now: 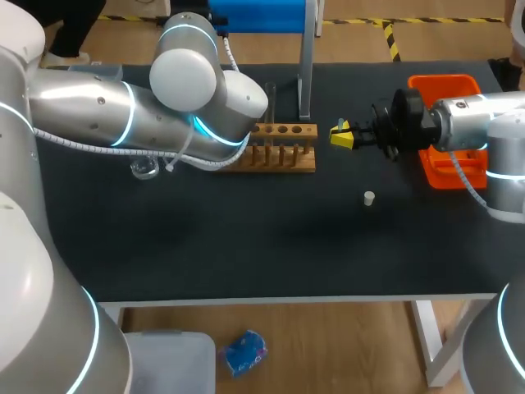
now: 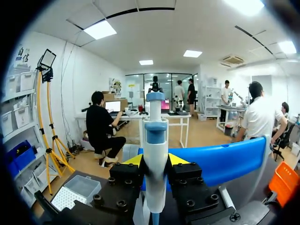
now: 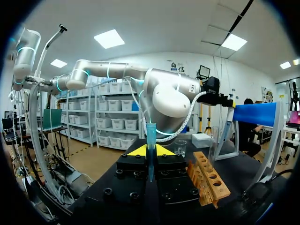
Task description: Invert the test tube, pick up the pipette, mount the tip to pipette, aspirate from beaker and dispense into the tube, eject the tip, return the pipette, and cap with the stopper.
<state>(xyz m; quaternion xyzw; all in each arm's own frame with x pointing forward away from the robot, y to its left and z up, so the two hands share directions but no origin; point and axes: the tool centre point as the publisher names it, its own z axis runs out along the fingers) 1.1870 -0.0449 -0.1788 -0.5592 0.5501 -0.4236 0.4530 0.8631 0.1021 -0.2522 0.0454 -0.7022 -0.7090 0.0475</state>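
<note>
Your left fingers (image 2: 155, 161) are clamped on the pipette (image 2: 155, 133), held upright near the wooden rack (image 1: 283, 149). Your right fingers (image 3: 150, 151) pinch a blue tip (image 3: 150, 133) just beside that rack. The white stopper (image 1: 369, 197) lies on the bench (image 1: 246, 246).

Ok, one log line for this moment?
left gripper: shut on white-and-blue pipette | right gripper: shut on translucent blue pipette tip | white stopper: loose on table

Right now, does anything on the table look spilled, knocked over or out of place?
Nothing stands out. The wooden rack stands square, the stopper sits alone on the table, no spill shows. The left gripper holds the pipette, the right gripper a blue tip.
</note>
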